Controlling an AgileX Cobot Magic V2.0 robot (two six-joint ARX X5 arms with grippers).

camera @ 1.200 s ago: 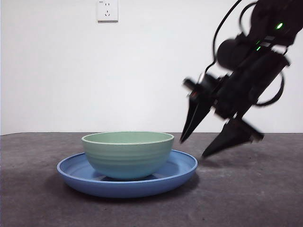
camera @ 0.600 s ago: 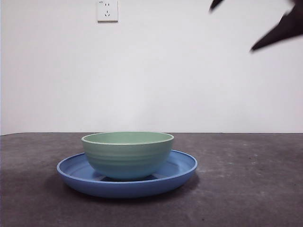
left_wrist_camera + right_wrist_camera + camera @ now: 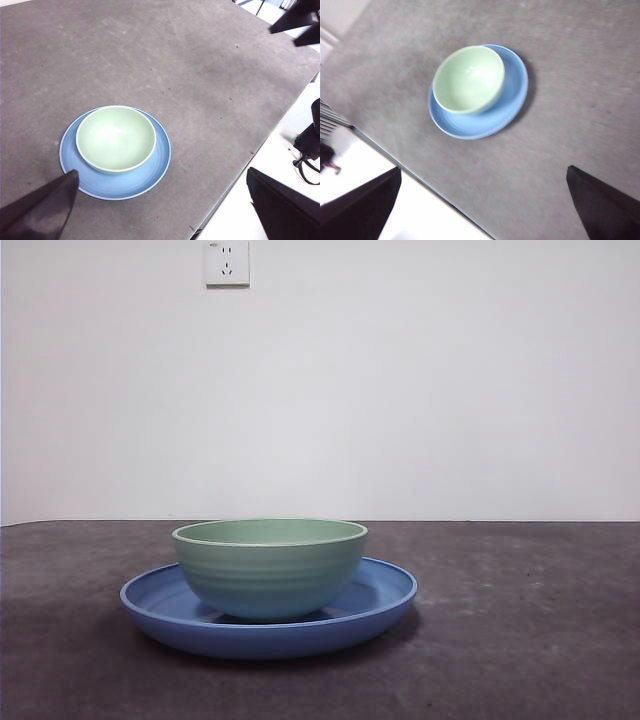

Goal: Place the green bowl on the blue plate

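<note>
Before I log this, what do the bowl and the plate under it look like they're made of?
The green bowl: looks like matte moulded plastic or melamine, given its soft, dull sheen and faint ridges on the outer wall. The blue plate: likely the same kind of material with a glossier finish, since its sloping rim catches light. Glazed ceramic can't be ruled out for either.

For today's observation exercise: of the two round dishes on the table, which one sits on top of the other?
The green bowl is on top, resting inside the wider, shallower blue plate.
</note>
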